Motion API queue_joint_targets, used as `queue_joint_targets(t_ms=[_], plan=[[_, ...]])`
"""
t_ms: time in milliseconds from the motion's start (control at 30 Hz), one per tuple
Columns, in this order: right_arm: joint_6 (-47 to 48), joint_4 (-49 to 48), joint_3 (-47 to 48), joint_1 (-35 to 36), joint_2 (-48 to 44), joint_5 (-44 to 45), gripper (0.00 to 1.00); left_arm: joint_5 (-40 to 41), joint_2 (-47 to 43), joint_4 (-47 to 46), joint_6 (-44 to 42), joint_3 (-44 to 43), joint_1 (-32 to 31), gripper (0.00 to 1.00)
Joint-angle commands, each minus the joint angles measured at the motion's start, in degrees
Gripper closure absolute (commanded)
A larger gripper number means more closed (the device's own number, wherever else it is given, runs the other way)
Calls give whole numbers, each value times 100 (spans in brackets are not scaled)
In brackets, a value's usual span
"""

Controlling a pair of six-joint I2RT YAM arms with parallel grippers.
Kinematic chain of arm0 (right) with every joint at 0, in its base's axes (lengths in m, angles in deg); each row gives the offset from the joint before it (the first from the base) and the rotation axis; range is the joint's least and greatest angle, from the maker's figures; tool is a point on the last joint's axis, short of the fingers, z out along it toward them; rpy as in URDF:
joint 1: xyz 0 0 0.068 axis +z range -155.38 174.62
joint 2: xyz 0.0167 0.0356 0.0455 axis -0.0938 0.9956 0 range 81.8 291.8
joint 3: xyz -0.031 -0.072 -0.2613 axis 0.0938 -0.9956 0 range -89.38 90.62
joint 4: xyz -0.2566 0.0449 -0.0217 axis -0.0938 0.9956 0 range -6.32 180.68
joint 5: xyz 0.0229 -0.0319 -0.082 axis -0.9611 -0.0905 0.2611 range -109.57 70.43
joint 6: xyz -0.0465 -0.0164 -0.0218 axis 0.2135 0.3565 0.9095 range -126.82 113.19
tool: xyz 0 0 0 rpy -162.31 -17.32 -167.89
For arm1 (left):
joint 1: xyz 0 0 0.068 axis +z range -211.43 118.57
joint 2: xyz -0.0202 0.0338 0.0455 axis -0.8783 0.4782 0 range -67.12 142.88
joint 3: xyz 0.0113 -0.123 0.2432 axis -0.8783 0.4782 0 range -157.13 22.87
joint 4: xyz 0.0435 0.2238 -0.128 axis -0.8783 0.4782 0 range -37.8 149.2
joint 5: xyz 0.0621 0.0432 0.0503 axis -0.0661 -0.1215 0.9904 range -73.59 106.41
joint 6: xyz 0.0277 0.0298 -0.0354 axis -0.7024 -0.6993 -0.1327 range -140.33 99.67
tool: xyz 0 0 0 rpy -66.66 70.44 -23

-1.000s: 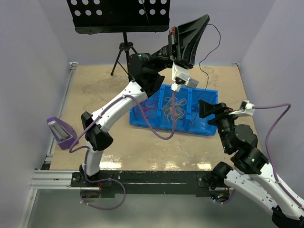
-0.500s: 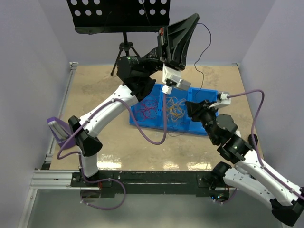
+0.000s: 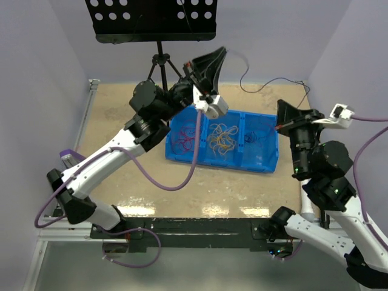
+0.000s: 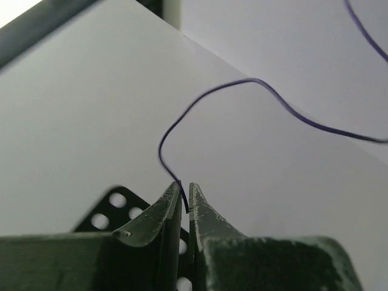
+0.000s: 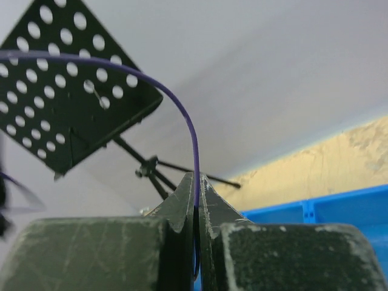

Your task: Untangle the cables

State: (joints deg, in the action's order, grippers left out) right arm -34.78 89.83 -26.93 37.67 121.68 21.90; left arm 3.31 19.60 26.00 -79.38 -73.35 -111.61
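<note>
Stretching out one strand looks the step in hand: left claw (image 4: 186,194) is just starting to open and right claw (image 5: 197,182) is nipped closed on the thin purple cable (image 4: 248,80), held above the blue tray (image 3: 230,164) on the desk (image 3: 121,121). Next, it needs setting apart from the yellow cables (image 3: 223,138).

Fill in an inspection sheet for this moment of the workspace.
Surface: tan table, blue tray on it.
Job's things: red wires in tray's left compartment, yellow and orange wires in the middle; thin purple wire strung in the air.
Clutter: purple holder at table's left edge.
Grippers: left gripper and right gripper raised, right shut on the purple wire, left just starting to let it go.
Cables: thick purple cable loops under left arm.
Surroundings: black music stand behind the table.
</note>
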Motion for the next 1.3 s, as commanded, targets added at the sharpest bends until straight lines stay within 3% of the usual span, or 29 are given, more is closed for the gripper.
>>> queue_joint_targets(t_ms=[0,100,167,267,533,700,1267], plan=[[660,-131,425,-7,432,853,100,432,-708,1721,814,1157,34,80],[819,-290,478,-16,696,1099,100,309,-753,2608,1385,1273,34,56],[846,-404,487,-16,845,1152,100,195,-709,3285,1623,1212,34,28],[758,-466,513,-42,1004,1266,100,-130,-700,3814,1782,1150,34,1],[863,-580,373,-340,1276,1416,100,-157,-1025,4788,2213,1194,34,0],[573,-537,118,-929,1347,907,100,-640,-1253,5818,2117,1211,34,0],[195,-888,-480,-1545,1883,449,100,80,-2299,5643,2389,2081,34,0]])
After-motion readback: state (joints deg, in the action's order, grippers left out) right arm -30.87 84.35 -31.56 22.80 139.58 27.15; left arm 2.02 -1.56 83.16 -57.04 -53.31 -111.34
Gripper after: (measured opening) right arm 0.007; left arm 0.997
